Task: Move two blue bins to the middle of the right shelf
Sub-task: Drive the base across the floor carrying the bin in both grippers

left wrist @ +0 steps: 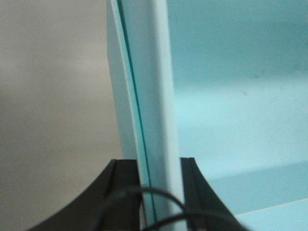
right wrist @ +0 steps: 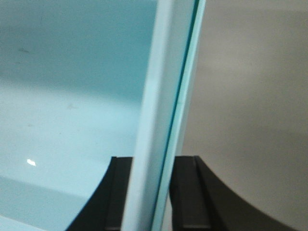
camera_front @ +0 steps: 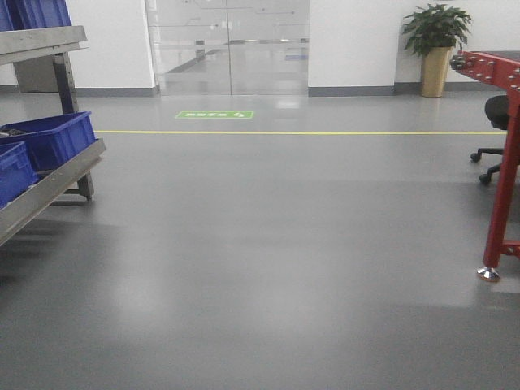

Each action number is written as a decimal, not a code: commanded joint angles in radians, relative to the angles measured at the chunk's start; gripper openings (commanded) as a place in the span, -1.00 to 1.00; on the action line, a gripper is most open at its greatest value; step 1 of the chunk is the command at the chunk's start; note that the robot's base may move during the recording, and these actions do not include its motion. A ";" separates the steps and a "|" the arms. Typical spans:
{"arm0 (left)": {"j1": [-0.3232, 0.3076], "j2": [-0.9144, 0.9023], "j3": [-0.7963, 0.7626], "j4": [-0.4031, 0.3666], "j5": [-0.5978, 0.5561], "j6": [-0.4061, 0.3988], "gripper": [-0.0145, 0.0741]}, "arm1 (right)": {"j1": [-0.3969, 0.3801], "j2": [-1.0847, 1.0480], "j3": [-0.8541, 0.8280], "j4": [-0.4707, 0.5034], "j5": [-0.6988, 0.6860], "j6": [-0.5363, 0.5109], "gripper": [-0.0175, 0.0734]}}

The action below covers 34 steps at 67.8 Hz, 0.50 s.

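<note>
This is an industrial hall of the warehouse or factory kind. A bare grey sealed floor [camera_front: 260,268] fills most of the front view, crossed in the upper half by a painted yellow line [camera_front: 301,132] with a green floor marking [camera_front: 214,114] just beyond it. At the left edge a steel rack [camera_front: 50,185] carries dark blue crates [camera_front: 53,138]. At the right edge stands a red metal frame [camera_front: 508,162]. Glass doors [camera_front: 227,45] are at top centre.
</note>
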 commanded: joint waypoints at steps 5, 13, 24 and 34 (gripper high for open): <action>-0.001 -0.023 -0.018 -0.036 -0.087 0.014 -0.92 | -0.006 -0.016 -0.018 -0.004 -0.070 -0.011 -0.95; -0.001 -0.023 -0.018 -0.036 -0.087 0.014 -0.92 | -0.006 -0.016 -0.018 -0.004 -0.070 -0.011 -0.95; -0.001 -0.023 -0.018 -0.036 -0.087 0.014 -0.92 | -0.006 -0.016 -0.018 -0.004 -0.070 -0.011 -0.95; -0.001 -0.023 -0.018 -0.036 -0.087 0.014 -0.92 | -0.006 -0.016 -0.018 -0.004 -0.070 -0.011 -0.95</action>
